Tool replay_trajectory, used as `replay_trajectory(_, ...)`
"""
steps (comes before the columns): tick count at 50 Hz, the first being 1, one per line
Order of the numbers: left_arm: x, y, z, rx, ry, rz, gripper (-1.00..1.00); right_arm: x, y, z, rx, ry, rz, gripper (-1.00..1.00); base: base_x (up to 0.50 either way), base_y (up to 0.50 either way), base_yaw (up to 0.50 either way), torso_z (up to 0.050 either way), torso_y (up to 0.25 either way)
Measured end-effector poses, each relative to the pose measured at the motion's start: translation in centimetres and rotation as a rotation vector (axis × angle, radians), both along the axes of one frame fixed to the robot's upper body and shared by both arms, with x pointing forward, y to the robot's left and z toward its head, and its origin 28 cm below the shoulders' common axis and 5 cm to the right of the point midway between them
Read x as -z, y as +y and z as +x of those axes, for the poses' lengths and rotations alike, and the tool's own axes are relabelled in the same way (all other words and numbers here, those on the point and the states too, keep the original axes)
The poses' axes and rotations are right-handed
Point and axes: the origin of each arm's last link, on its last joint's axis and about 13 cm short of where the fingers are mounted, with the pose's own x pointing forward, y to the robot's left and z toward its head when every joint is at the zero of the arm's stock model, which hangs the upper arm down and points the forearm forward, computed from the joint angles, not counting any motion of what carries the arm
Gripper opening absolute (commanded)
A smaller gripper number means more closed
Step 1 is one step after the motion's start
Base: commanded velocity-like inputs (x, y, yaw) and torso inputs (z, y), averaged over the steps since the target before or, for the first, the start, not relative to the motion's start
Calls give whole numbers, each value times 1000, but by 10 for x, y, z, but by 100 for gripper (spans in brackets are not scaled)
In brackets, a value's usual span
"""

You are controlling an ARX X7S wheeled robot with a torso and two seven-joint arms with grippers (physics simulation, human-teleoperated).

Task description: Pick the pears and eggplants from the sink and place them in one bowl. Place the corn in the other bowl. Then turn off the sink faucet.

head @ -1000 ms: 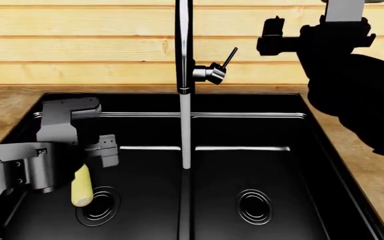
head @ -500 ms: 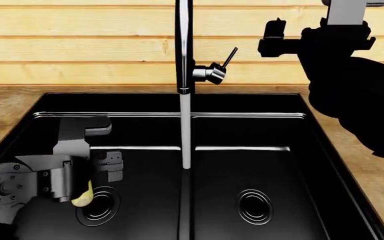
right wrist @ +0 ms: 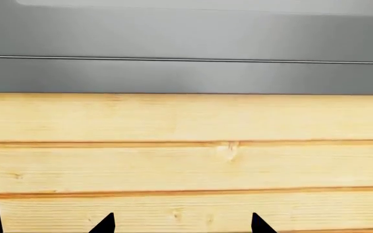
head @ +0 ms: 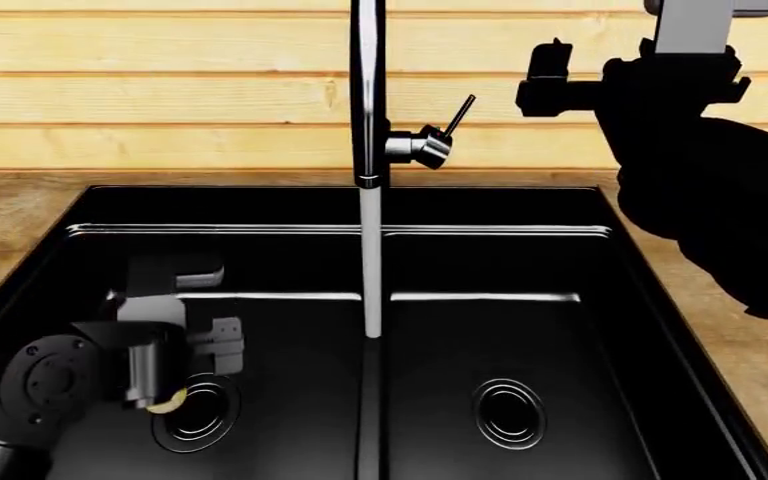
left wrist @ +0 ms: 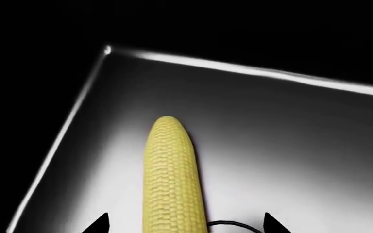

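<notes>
A pale yellow corn [left wrist: 171, 174] lies on the floor of the black sink's [head: 357, 190] left basin, beside the left drain [head: 200, 410]. In the head view only its end [head: 164, 403] shows under my arm. My left gripper [left wrist: 186, 225] [head: 200, 318] is down in that basin, open, with one fingertip on each side of the cob and a gap on both sides. My right gripper [head: 551, 80] [right wrist: 181, 224] is held high at the right, open and empty, facing the wooden wall. The dark sink faucet [head: 368, 90] runs water [head: 372, 260]; its lever [head: 459, 113] sticks up to the right. Pears, eggplants and bowls are out of view.
A wooden counter [head: 4, 215] surrounds the sink, and a plank wall [head: 157, 90] stands behind it. The central divider [head: 371, 410] separates the basins; the right drain [head: 508, 412] lies bare. My right arm [head: 718, 190] hangs over the right rim.
My left gripper has dropped lower into the left basin and turned over the corn, hiding most of the cob from the head view. The right arm has barely moved.
</notes>
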Motion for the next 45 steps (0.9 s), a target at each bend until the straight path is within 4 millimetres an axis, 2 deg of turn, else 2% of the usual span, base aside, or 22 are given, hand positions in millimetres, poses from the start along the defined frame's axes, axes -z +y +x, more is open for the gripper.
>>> replay_trajectory(23, 32, 4, 0, -26, 50, -13, 100, 1, 1, 1, -5, -1, 2, 100, 0, 0, 0, 0, 0)
replay_trajectory(38, 39, 4, 3, -42, 47, -21, 100, 3, 0, 0, -5, -1, 8, 100, 0, 0, 0, 0, 0)
replay_trajectory(39, 40, 4, 3, -42, 46, -21, -100, 3, 0, 0, -5, -2, 9, 100, 0, 0, 0, 0, 0)
replay_trajectory(45, 45, 7, 3, -52, 48, 9, -100, 3, 0, -1, -6, -3, 11, 100, 0, 0, 0, 0, 0)
